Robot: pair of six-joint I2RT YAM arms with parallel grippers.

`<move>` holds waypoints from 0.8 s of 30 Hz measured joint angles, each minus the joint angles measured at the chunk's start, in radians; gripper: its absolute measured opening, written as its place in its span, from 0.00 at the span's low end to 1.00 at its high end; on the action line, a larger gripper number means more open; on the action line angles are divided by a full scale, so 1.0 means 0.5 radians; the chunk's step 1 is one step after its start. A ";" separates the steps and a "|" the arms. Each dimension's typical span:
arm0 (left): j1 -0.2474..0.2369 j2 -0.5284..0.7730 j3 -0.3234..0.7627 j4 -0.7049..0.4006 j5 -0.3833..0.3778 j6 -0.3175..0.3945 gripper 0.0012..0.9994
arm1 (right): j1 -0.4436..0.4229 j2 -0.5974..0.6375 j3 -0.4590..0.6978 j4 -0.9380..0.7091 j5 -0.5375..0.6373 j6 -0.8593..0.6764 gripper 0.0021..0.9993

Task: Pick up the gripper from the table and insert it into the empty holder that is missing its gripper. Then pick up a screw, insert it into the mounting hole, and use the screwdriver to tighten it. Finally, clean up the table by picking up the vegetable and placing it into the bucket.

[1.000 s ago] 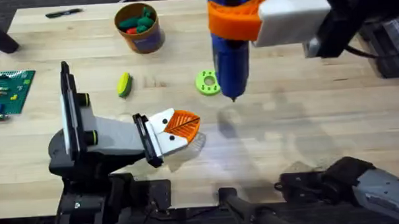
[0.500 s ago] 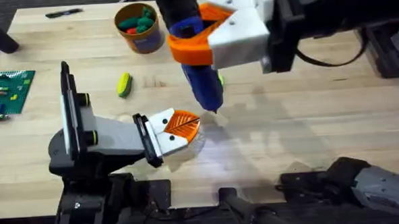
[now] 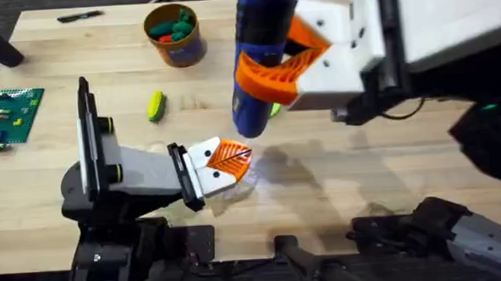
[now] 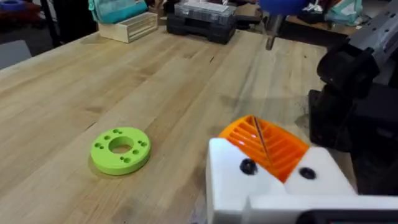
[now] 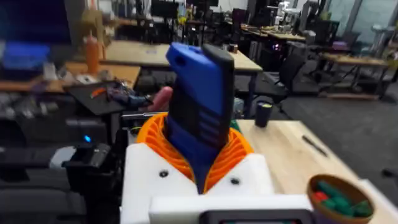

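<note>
Screwdriver [image 3: 259, 55] clenched upright in right tool [image 3: 293, 58], tip above left tool [image 3: 226, 158], whose grip is closed, on table [image 3: 387, 160]

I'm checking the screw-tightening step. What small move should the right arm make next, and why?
Probably lower the screwdriver a little further toward the left claw, lining its tip up with the mounting hole. The right claw is shut on the screwdriver, and in the left wrist view the metal tip hangs above and beyond the holder, not touching it. The yellow-green vegetable lies on the table.
</note>
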 joint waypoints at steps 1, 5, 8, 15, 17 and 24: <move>0.000 0.001 0.000 0.000 0.002 0.000 0.01 | 0.001 0.023 -0.024 0.047 0.009 0.058 0.01; 0.000 0.000 0.000 0.000 0.003 0.000 0.01 | 0.020 0.181 -0.049 0.249 0.039 0.216 0.01; 0.000 0.001 0.000 0.000 0.003 0.000 0.01 | 0.055 0.291 -0.050 0.394 0.046 0.273 0.01; 0.000 0.000 0.000 0.000 0.003 0.000 0.01 | 0.110 0.388 -0.050 0.612 0.045 0.323 0.01; 0.000 0.001 0.000 0.000 0.003 0.000 0.01 | 0.120 0.388 -0.050 0.614 0.045 0.326 0.01; 0.000 0.000 0.000 0.000 0.003 0.000 0.01 | 0.173 0.465 -0.008 0.511 0.045 0.331 0.01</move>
